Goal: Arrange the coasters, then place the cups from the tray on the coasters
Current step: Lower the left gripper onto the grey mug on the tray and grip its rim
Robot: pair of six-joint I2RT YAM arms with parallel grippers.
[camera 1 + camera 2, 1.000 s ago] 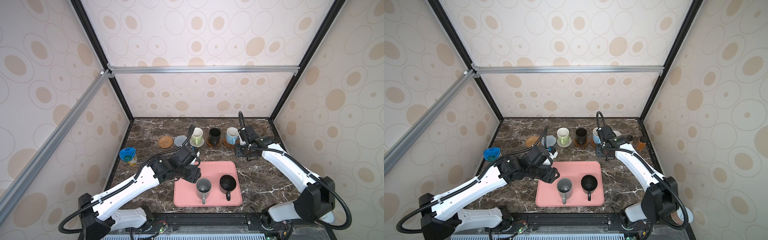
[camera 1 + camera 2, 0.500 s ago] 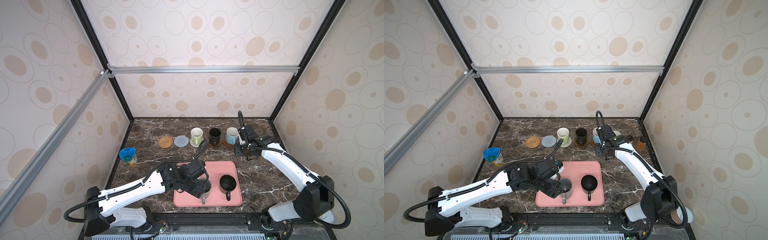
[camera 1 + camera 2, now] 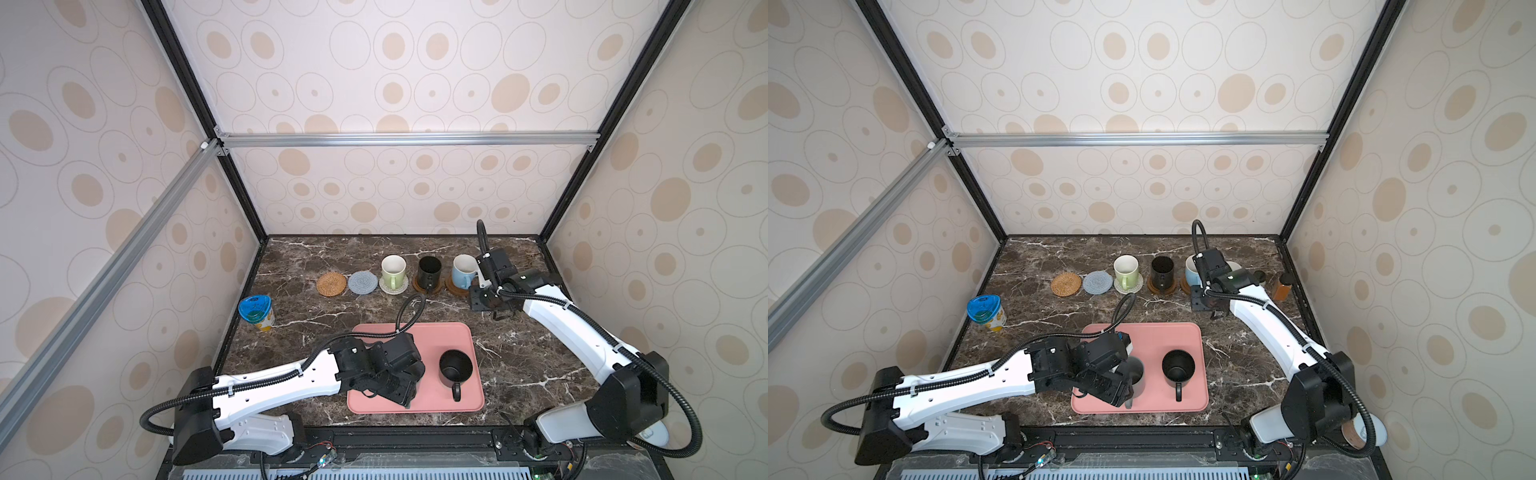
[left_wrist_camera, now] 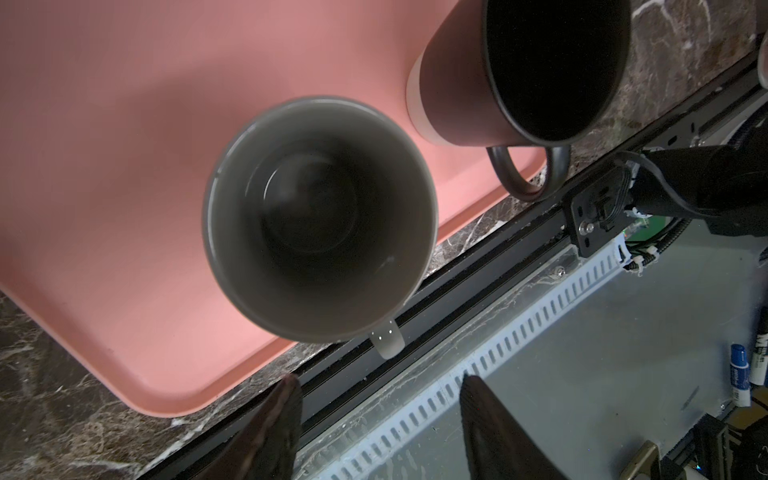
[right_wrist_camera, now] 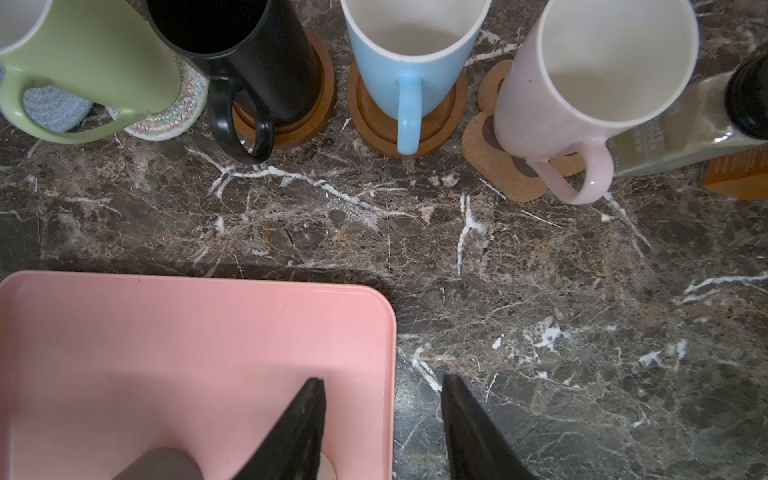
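1. Since a second earlier, left gripper (image 4: 380, 388) swung over the tray (image 4: 104, 124), lower centre of both top views.
2. Its fingers stood apart, empty, by the grey mug (image 4: 320, 216) on that tray; right gripper (image 5: 382, 386) gaped empty too.
3. Grey-mug pickup was in hand; next likely needed lowering and clamping its wall.

Can: you see a blue-lidded can (image 3: 256, 312) standing upright near the left edge of the marble tabletop (image 3: 316, 257).
Bottles: to your far right, a black-capped clear bottle (image 5: 681, 129) stands just beside an amber one (image 3: 1282, 287).
Front edge: you find a white slotted duct (image 4: 519, 332), with markers (image 4: 748, 370) near it.
Frame: a silver bar (image 3: 407, 139) crosses the patterned back wall.
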